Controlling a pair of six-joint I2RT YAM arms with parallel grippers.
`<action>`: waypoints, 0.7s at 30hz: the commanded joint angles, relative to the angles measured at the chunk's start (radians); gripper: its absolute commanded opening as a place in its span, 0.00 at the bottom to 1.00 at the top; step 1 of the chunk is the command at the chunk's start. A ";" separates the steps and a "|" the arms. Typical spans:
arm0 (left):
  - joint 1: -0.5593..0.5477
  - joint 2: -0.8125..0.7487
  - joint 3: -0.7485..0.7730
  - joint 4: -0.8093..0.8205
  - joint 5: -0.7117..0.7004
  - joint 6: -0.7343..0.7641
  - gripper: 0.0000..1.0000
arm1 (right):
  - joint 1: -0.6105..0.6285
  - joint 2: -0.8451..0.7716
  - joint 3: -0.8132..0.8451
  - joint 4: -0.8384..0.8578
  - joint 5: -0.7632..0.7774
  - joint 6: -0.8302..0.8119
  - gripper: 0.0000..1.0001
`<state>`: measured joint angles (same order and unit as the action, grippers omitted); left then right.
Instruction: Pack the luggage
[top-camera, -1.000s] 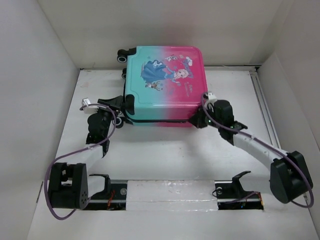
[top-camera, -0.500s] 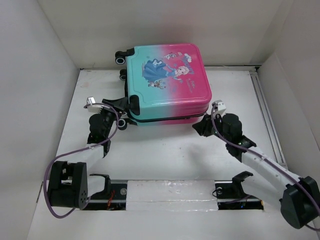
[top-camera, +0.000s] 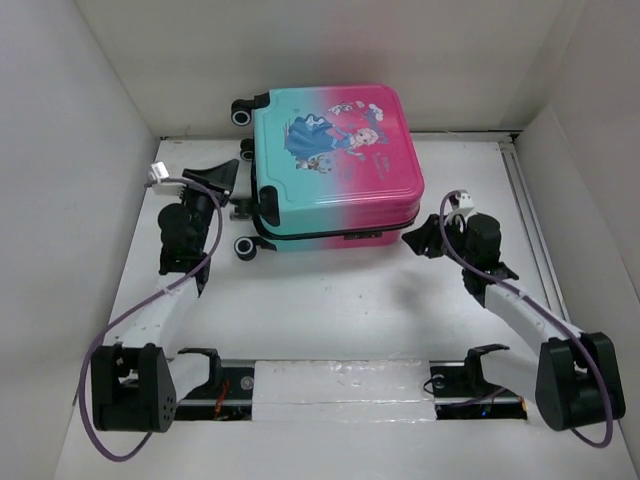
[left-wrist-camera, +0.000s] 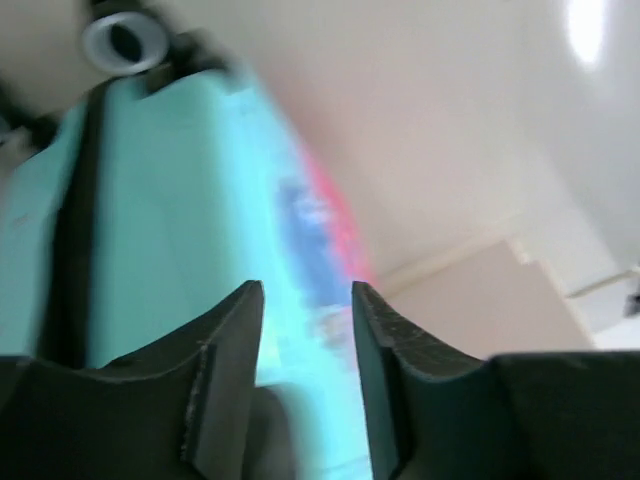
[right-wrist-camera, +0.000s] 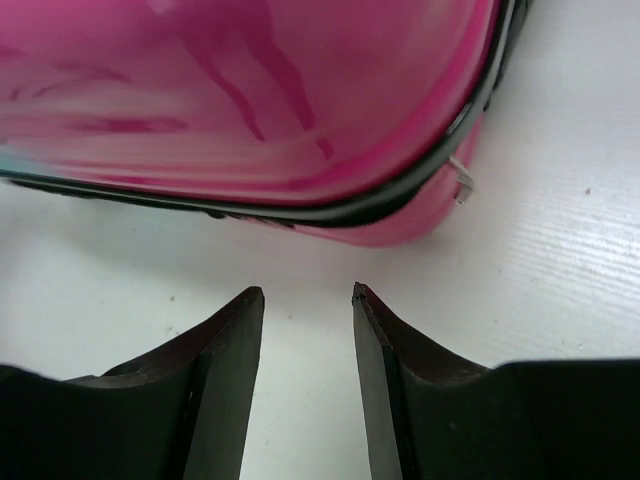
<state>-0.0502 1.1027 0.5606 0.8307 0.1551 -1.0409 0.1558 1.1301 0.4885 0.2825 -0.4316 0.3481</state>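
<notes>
1. The left gripper (top-camera: 222, 178) has its jaws parted with nothing between them. It sits just beside the teal, wheeled end of the luggage (top-camera: 335, 165). A push from here could land on a wheel (top-camera: 245, 247) rather than the shell. That would probably roll or twist the case instead of steadying it. The left wrist view is blurred, so contact cannot be judged there.
2. The luggage lies flat at the far middle of the table (top-camera: 330, 300), print up, lid down on its base, wheels to the left. Whether the black seam (right-wrist-camera: 400, 200) is zipped cannot be told. If it is not, uneven pressure from one side may slide the lid off line or swing the whole case towards the back wall.
3. The right gripper (right-wrist-camera: 305, 295) is also parted and empty, low over the table and just short of the pink near corner. The shell is glossy and rounded, so the fingers could skid off it or wedge underneath and scrape the tabletop.
</notes>
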 joint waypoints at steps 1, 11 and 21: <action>-0.010 -0.070 0.113 0.053 0.028 -0.002 0.00 | -0.006 -0.076 -0.021 0.061 -0.016 0.005 0.47; -0.028 -0.107 0.048 -0.212 -0.095 0.097 0.11 | 0.047 -0.085 -0.042 0.058 -0.033 0.019 0.46; -0.056 -0.035 -0.192 -0.133 -0.032 0.128 0.99 | 0.097 -0.116 -0.042 0.026 -0.013 -0.001 0.46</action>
<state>-0.1036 1.0657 0.4114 0.6380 0.0689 -0.9367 0.2321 1.0363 0.4408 0.2909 -0.4507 0.3618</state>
